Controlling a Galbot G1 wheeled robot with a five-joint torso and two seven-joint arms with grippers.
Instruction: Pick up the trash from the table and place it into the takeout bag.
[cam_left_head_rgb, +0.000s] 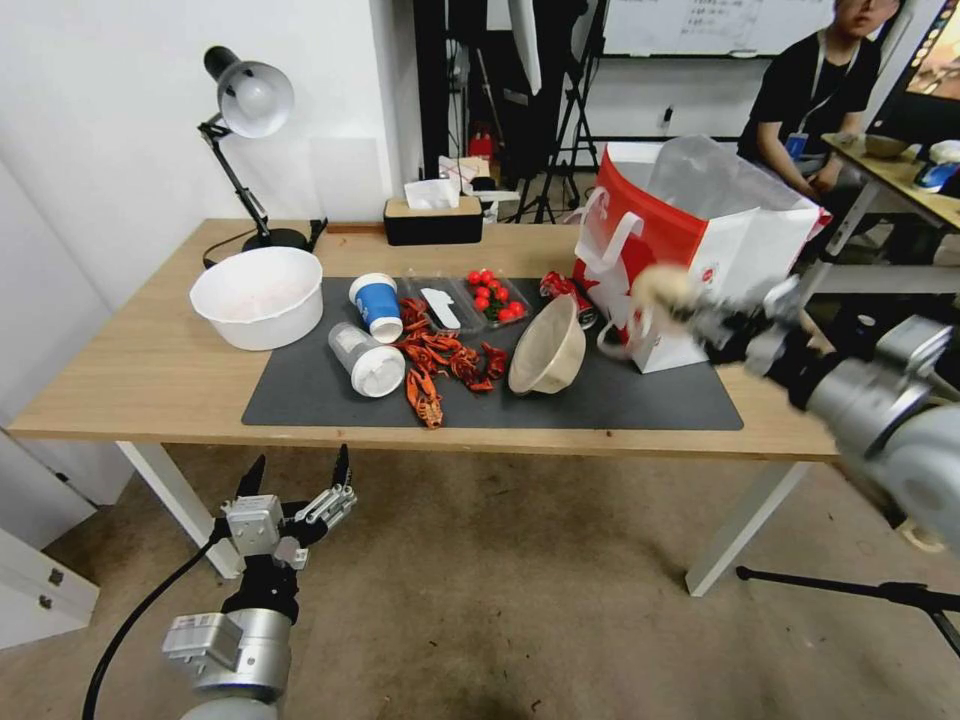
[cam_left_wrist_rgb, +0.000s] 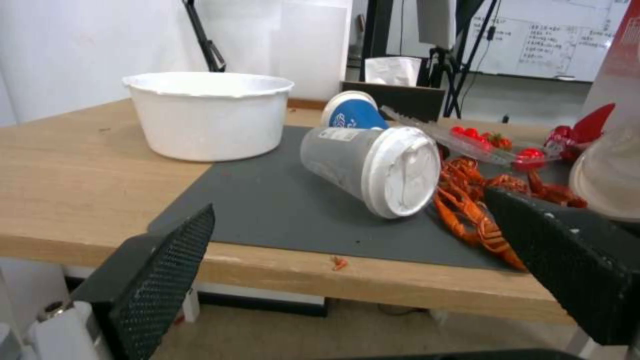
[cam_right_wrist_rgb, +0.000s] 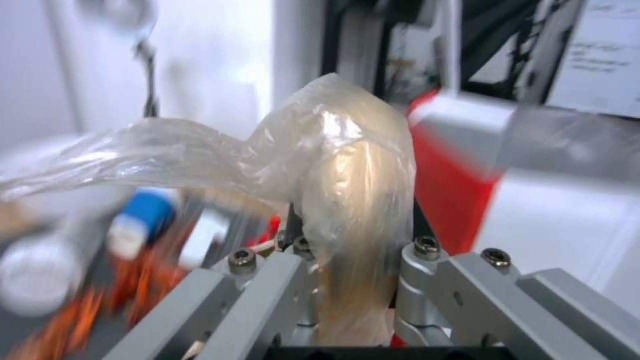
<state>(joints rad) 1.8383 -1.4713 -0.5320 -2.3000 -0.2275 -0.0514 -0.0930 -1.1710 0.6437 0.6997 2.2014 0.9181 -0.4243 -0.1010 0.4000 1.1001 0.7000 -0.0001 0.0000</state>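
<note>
- My right gripper has its jaws clenched on the beige lump in clear wrap; it hangs in the air in front of the near face of the takeout bag, below the bag's rim. My left gripper waits low in front of the surface, jaws spread and holding nothing.
- The bag stands at the right end of the dark mat, mouth up, with its clear liner billowing above the rim. As I judge it, the lump must rise well over that liner before I carry it across — otherwise the loose tail of wrap may snag the plastic or the white handle.
- I would let go only with the lump squarely above the opening, since the wrap trails sideways and could drape over the edge.
- Still on the mat: the beige paper bowl tipped near the bag's foot, the clear plastic cup on its side, the blue-and-white paper cup, and the red drink can half hidden behind the bowl.
- Hard to read: the right wrist view is smeared around the lump, so I cannot judge clearance to the rim from there. The bag's interior is hidden from the head camera.
</note>
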